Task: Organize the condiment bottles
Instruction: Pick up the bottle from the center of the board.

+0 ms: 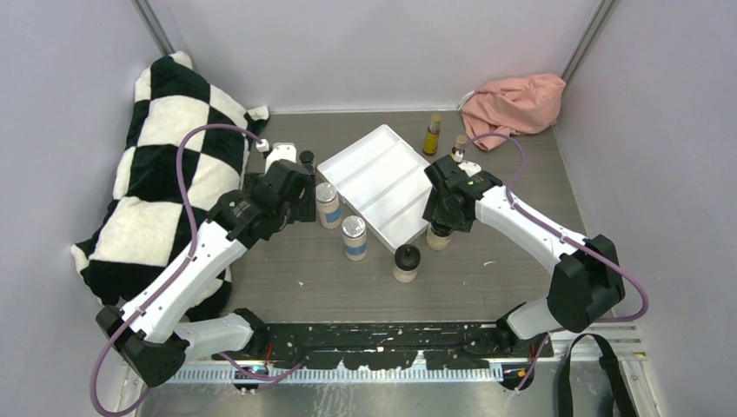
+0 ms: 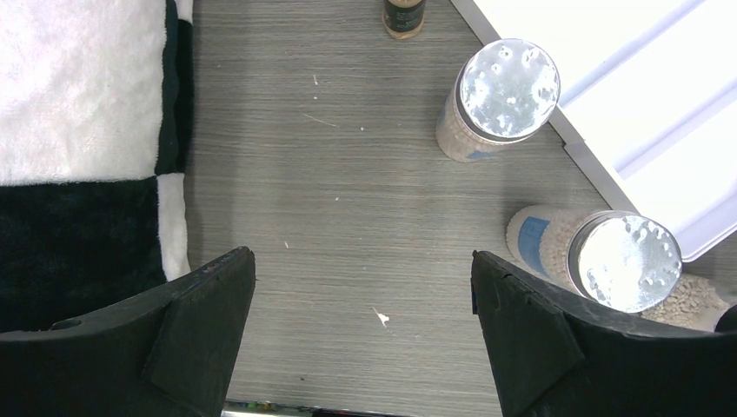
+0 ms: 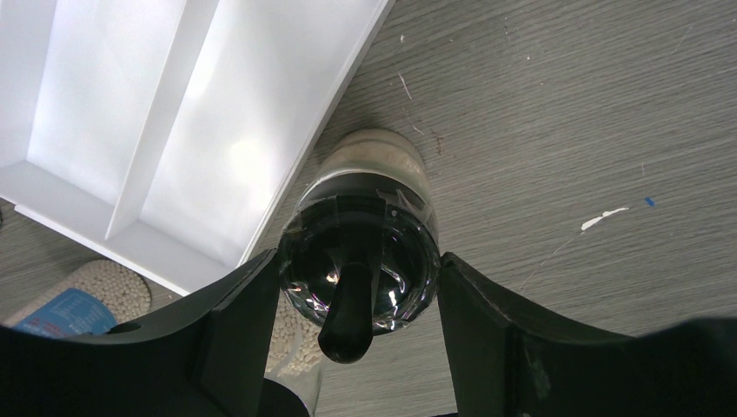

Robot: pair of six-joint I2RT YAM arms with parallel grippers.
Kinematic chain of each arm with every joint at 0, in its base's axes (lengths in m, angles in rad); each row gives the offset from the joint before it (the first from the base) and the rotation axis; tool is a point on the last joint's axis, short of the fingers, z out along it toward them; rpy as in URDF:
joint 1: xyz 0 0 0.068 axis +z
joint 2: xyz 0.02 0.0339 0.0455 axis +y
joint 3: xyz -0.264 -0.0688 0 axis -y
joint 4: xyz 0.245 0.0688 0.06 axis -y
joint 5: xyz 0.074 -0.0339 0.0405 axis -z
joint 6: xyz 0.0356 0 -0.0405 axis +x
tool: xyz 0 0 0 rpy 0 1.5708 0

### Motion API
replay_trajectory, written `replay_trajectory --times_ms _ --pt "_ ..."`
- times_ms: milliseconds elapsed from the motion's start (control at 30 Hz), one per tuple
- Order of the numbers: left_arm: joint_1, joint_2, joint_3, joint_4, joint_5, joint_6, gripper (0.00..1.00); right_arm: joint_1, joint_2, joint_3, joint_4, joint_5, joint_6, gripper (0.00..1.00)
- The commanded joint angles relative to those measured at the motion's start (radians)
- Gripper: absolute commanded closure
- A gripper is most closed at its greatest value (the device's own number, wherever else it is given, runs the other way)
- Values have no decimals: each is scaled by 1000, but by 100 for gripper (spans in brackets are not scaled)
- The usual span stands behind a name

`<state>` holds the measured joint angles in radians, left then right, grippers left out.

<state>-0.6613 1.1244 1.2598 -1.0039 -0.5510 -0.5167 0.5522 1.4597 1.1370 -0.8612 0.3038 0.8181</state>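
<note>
My right gripper (image 1: 445,215) is shut on the black cap of a tan jar (image 3: 358,261), which stands just off the near right edge of the white tray (image 1: 382,178). The second tan jar (image 1: 406,261) stands in front of the tray. Two silver-lidded blue-labelled jars (image 1: 328,204) (image 1: 354,237) stand left of the tray and show in the left wrist view (image 2: 507,87) (image 2: 621,261). My left gripper (image 2: 363,295) is open and empty over bare table, left of them. Two slim amber bottles (image 1: 432,135) (image 1: 458,146) stand behind the tray. One tiny dark bottle (image 1: 306,158) stands by the left gripper.
A black-and-white checked cushion (image 1: 174,174) fills the left side, close beside the left arm. A pink cloth (image 1: 517,100) lies in the back right corner. The tray (image 3: 130,113) holds nothing in its compartments. Grey walls close in the back and sides.
</note>
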Motion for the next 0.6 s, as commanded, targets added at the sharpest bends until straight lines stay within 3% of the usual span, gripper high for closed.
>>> replay_trajectory --times_ms 0,567 --pt "-3 -25 -3 23 9 1 5 -3 9 -13 -21 -24 0 99" --pt "-4 -28 -1 30 32 0 5 30 -49 95 -124 -6 0 99"
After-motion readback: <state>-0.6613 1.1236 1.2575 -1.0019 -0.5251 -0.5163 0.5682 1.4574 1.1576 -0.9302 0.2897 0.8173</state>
